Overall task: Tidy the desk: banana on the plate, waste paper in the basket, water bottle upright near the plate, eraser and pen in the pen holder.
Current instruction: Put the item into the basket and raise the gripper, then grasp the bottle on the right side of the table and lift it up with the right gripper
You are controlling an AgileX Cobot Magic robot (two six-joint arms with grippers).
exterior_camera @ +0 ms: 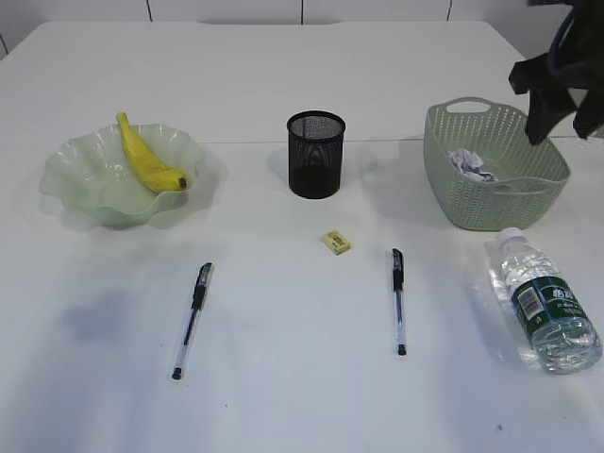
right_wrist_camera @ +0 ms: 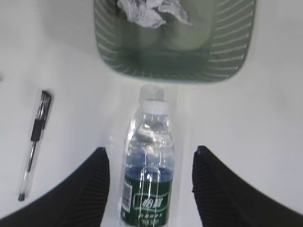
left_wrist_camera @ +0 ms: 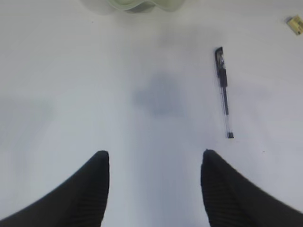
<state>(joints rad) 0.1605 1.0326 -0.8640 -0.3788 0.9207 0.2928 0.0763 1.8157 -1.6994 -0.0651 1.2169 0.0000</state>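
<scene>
Currently 2 of the task items read as done, judging by layout. Yellow banana (exterior_camera: 149, 158) lies in the pale green wavy-rimmed glass plate (exterior_camera: 66, 179), left side of the white worktop (exterior_camera: 283, 396). Crumpled white waste paper (exterior_camera: 473, 166) sits inside the sage green perforated plastic basket (exterior_camera: 528, 203), right side.

Remaining items:
- Clear plastic water bottle w/ green label (exterior_camera: 545, 302): lying on its side just in front of the basket, cap toward it; well apart from the plate. Needs uprighting + relocating near the plate.
- Small yellow eraser (exterior_camera: 336, 243): on worktop, in front of the black mesh pen holder (exterior_camera: 316, 154); not in it.
- 2 black-capped clear pens: left pen (exterior_camera: 192, 319) and right pen (exterior_camera: 397, 300), both flat on worktop, either side of the eraser. Holder contents can't be seen from this angle.

Right gripper (right_wrist_camera: 149, 163): raised over the basket area in ext. view; jaws moderately wide, straddling the bottle's line from above, holding nothing, contact not evident.

Left gripper (left_wrist_camera: 154, 165): jaws moderately wide over bare worktop, empty; left pen lies ahead and to the side, apart from it.
</scene>
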